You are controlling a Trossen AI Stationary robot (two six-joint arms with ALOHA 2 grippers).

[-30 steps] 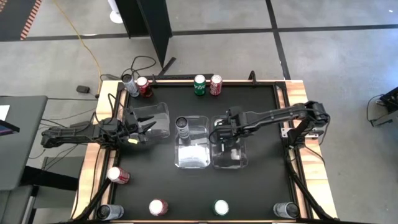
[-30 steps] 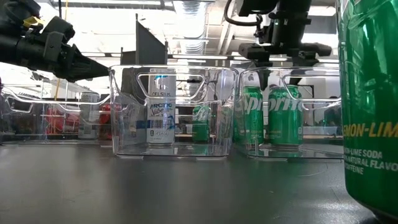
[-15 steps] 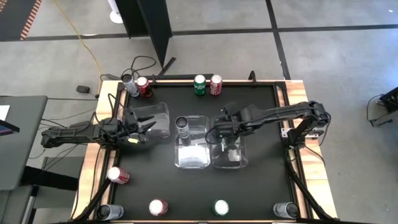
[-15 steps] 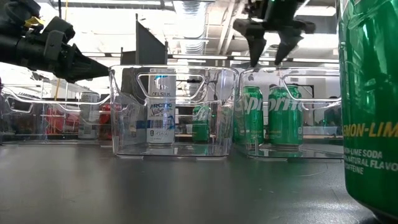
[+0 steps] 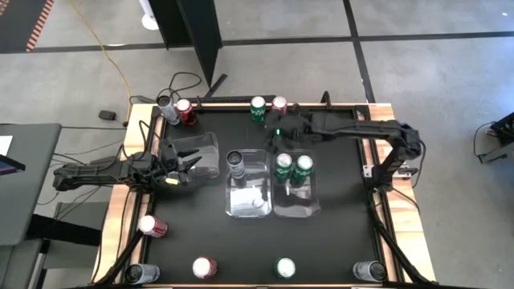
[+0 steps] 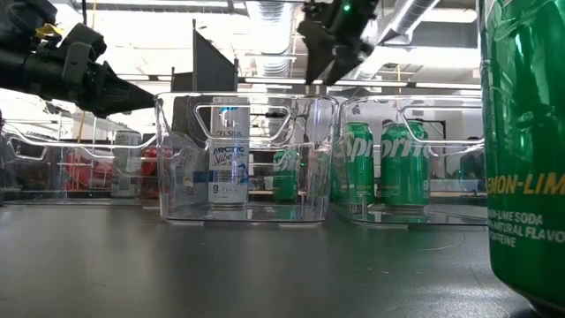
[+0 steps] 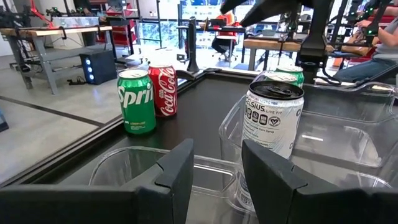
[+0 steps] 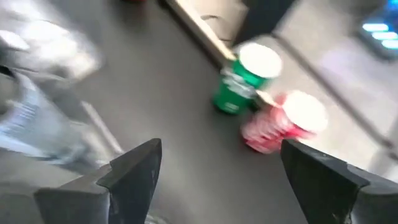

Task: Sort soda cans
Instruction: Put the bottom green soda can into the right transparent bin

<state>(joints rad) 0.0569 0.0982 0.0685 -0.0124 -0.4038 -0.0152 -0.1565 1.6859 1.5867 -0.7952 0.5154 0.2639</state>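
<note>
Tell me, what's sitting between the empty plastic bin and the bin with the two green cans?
Another clear bin, holding one silver can. The high view shows it between the empty bin and the bin with two green cans.

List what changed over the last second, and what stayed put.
The right gripper rose out of the right bin, where two green cans stand, and swung toward the green can and red can at the table's far edge, jaws open and empty. The left gripper stayed at the left bin; the silver can and the other cans are unmoved.
</note>
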